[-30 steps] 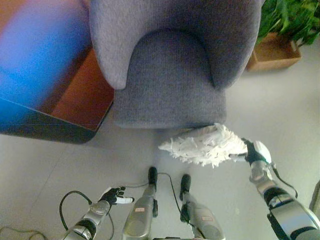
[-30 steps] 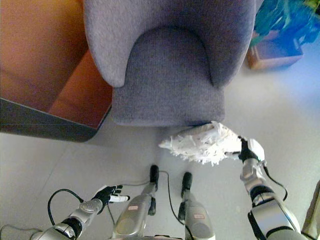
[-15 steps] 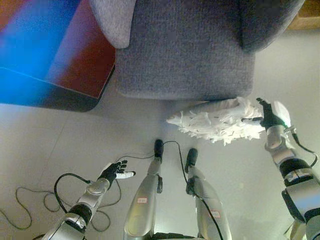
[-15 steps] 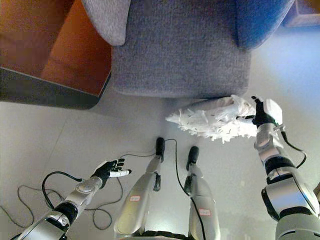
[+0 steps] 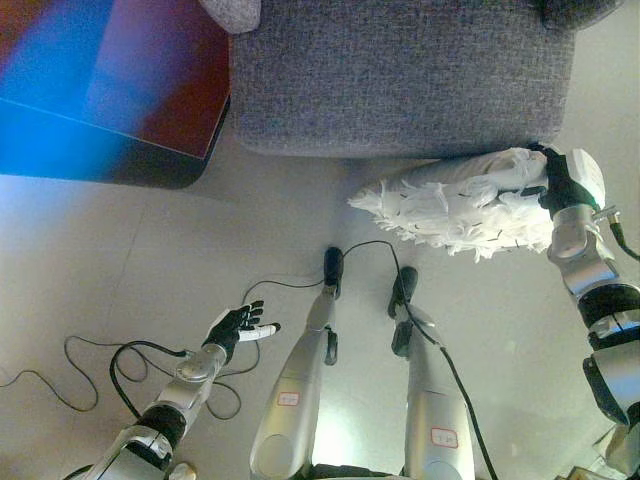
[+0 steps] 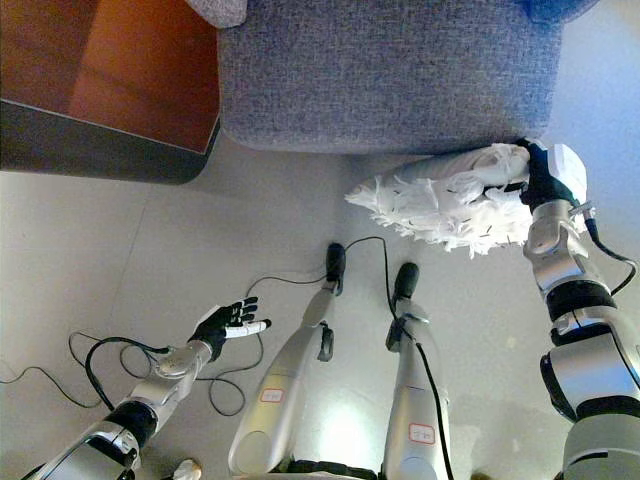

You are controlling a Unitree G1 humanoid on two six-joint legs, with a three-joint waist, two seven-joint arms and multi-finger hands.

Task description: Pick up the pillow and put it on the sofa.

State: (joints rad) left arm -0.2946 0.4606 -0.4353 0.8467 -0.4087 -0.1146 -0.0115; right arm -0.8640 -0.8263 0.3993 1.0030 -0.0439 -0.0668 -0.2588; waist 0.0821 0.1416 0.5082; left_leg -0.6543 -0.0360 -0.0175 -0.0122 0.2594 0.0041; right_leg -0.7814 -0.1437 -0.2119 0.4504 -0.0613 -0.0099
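Observation:
A white shaggy pillow [image 5: 455, 205] stands on the floor just in front of the grey sofa's [image 5: 400, 80] front edge, at the right. My right hand [image 5: 560, 180] is open at the pillow's right end; it also shows in the right eye view [image 6: 545, 175]. The pillow's top edge overlaps the lower front of the sofa seat. My left hand [image 5: 237, 325] is open and empty, low at the left above the floor, far from the pillow.
A dark reddish-brown low table [image 6: 100, 90] with a dark edge stands left of the sofa. Pale grey floor [image 5: 130, 270] lies in front of both.
The view has dipped downward, so the sofa fills less of the picture. My right hand has moved down to the pillow, which has stayed on the floor. My left hand stays open.

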